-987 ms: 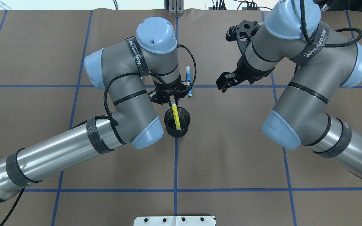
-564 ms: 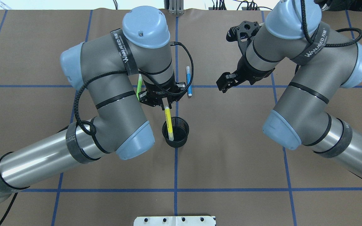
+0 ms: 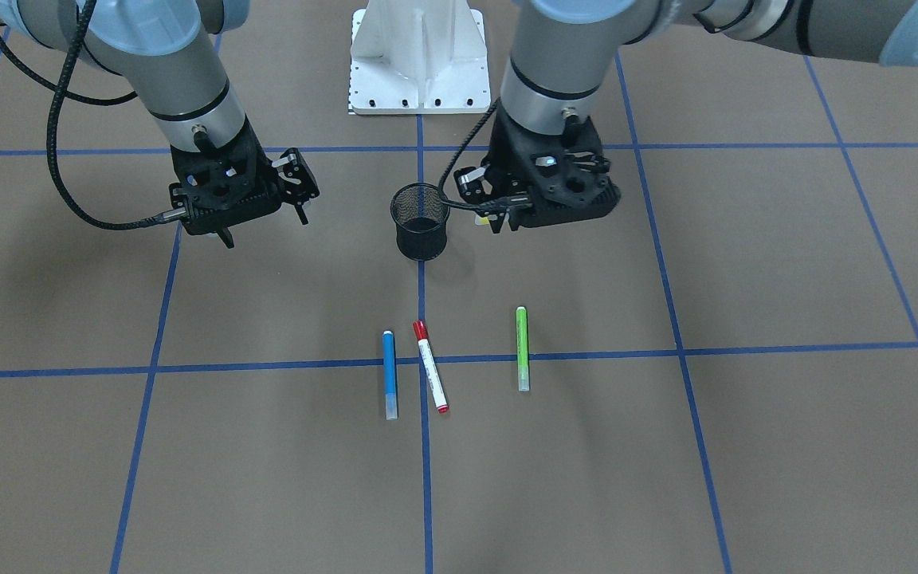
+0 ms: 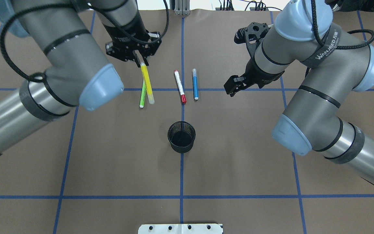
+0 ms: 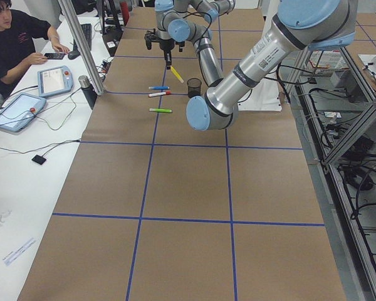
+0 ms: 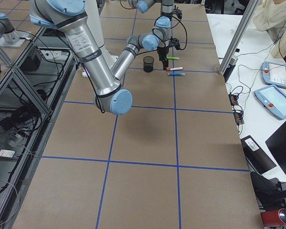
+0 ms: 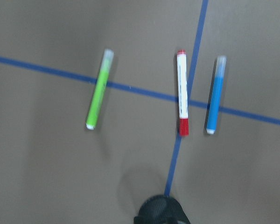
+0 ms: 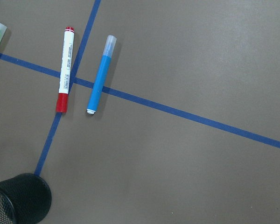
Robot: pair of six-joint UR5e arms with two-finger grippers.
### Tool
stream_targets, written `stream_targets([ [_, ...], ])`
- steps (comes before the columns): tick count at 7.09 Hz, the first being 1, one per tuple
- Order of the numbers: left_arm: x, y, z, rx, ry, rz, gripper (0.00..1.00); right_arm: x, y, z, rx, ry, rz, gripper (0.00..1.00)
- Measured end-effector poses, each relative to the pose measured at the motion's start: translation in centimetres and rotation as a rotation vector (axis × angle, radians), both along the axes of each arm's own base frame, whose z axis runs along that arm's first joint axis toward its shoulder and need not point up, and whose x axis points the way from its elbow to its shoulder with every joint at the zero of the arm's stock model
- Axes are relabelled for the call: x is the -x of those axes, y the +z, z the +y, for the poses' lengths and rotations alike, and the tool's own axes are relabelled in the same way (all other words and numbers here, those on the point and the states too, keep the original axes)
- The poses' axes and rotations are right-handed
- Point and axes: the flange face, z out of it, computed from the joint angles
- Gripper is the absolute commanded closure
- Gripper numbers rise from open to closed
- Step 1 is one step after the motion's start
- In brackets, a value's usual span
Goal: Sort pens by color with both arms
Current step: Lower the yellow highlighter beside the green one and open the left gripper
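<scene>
My left gripper is raised high and shut on the top of the yellow pen, which hangs tilted in the air over the green pen. The green pen, the white pen with a red cap and the blue pen lie side by side on the table across a blue tape line. All three also show in the left wrist view, where the yellow pen is hidden. My right gripper is open and empty, hovering to the right of the blue pen.
A black mesh cup stands empty on the centre tape line, nearer the robot than the pens. The white metal base sits at the table's robot-side edge. Blue tape lines grid the brown table cover.
My left gripper has lifted the yellow pen out of the black cup, risen, and moved away from the robot and left, to above the green pen. The right arm has not moved.
</scene>
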Motion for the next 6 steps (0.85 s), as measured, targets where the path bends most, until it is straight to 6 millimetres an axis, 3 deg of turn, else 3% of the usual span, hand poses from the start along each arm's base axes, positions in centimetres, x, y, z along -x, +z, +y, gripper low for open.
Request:
stream_targets([
  [1,2.5,0.9,-2.7,-0.037,-0.001,-0.01,0.94,0.0,0.0,0.0,0.0,0.0,0.0,0.01],
  [2,3.2,2.9,-6.0,-0.075,0.012,-0.032,0.94,0.0,0.0,0.0,0.0,0.0,-0.001,0.01],
  [4,1.3,9.5,-12.6,-0.107,0.048,-0.072,0.94,0.0,-0.1,0.1,0.001,-0.001,-0.002,0.01],
  [6,0.2,13.5,-15.5,-0.12,0.079,-0.095,0.94,0.0,-0.1,0.1,0.001,-0.001,-0.002,0.01],
])
